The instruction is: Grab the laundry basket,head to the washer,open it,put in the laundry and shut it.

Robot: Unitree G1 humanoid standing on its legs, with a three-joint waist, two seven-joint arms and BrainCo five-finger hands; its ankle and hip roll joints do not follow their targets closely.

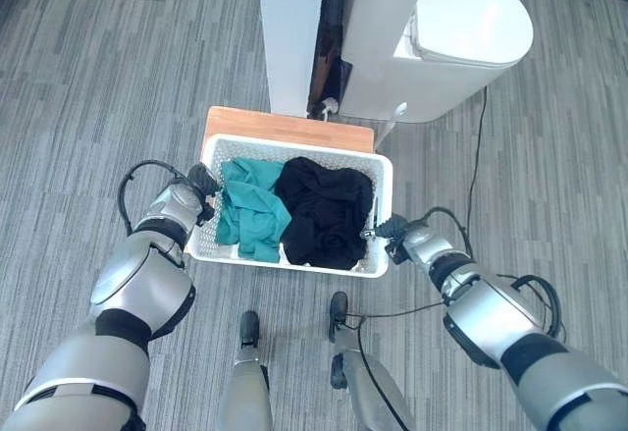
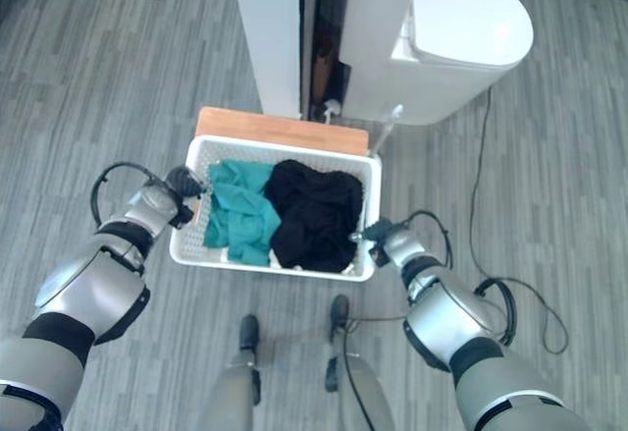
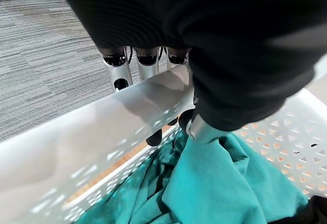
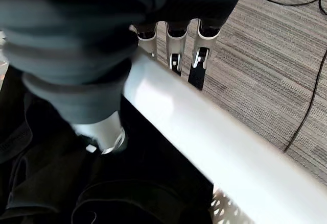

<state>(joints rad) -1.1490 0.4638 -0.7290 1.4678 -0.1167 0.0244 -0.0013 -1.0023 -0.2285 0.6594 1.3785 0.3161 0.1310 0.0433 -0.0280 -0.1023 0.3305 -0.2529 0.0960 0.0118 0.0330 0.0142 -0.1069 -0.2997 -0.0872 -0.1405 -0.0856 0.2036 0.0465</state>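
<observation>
A white perforated plastic laundry basket (image 1: 378, 170) sits on a low wooden stand (image 1: 285, 127) over grey striped carpet floor (image 1: 88, 78), gripped at the left end by the robot, its right hand still closing on the other. The left robot hand (image 1: 204, 184) is clamped on the basket's left rim, its silver fingers (image 3: 116, 70) running down the outside of the wall and its thumb hooked inside, touching a crumpled teal cotton garment (image 1: 250, 210). The right robot hand (image 1: 389, 230) is still closing around the opposite rim, fingers (image 4: 199, 60) outside against the wall and thumb inside above a bunched black garment (image 1: 326, 210). The teal piece fills the left half of the basket, the black one the right half, the two touching at the middle. Just beyond the stand rises a tall white panel (image 1: 291, 28), and beside it, to the right, a white toilet (image 1: 451, 33). A black cable (image 1: 478, 156) trails across the carpet to the right of the basket
</observation>
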